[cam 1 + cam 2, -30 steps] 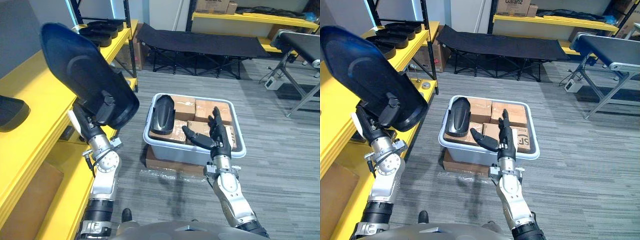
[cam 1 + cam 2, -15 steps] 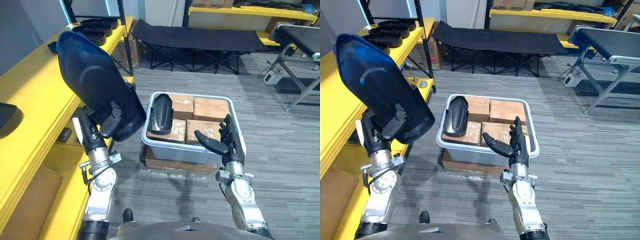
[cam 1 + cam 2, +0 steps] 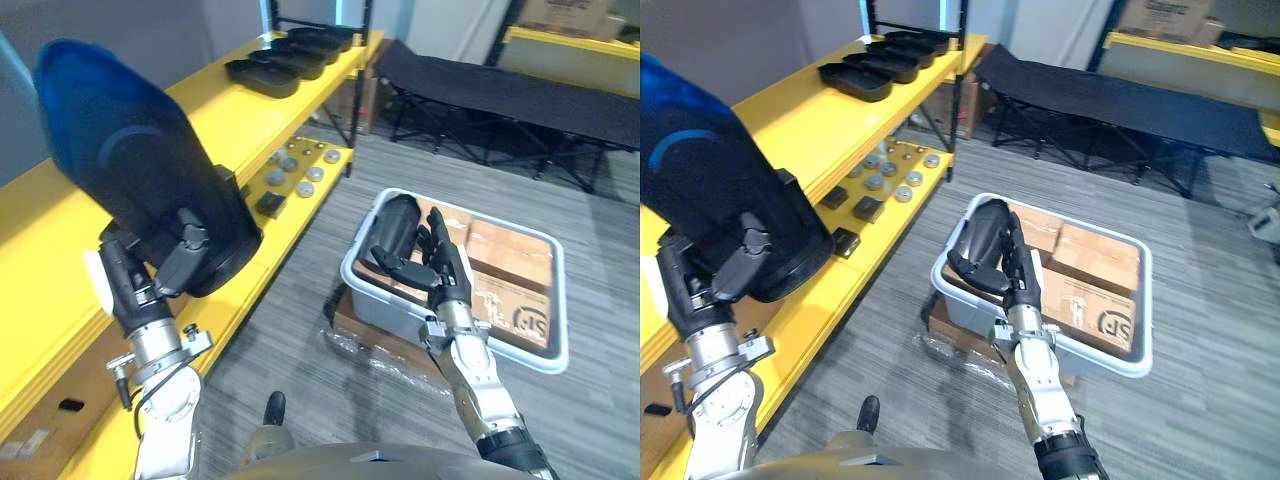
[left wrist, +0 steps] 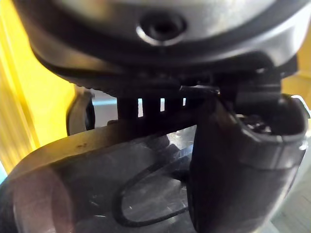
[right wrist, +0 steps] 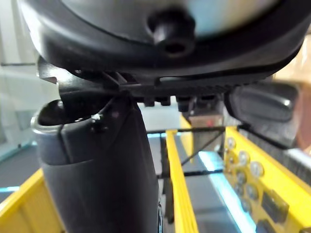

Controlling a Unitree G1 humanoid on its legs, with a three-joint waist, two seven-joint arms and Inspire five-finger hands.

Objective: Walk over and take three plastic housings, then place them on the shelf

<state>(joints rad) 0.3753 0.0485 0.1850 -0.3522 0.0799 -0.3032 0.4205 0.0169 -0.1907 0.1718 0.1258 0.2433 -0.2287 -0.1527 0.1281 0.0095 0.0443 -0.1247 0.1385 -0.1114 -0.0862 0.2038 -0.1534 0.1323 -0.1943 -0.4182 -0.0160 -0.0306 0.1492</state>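
Left hand [image 3: 140, 285] is clamped on a large dark plastic housing [image 3: 140, 180], thumb over its lower edge, fingers behind it. The housing is held up and tilted, just beside the yellow shelf [image 3: 215, 115], not on it. Right hand [image 3: 440, 268] has straight fingers and the thumb out, holding nothing, over the near end of the grey bin [image 3: 545, 358] on the floor. A second housing [image 3: 393, 222] lies in that bin, leaning on cardboard boxes [image 3: 510, 268]; can't tell if the right hand touches it. A row of housings [image 3: 290, 55] sits at the shelf's far end.
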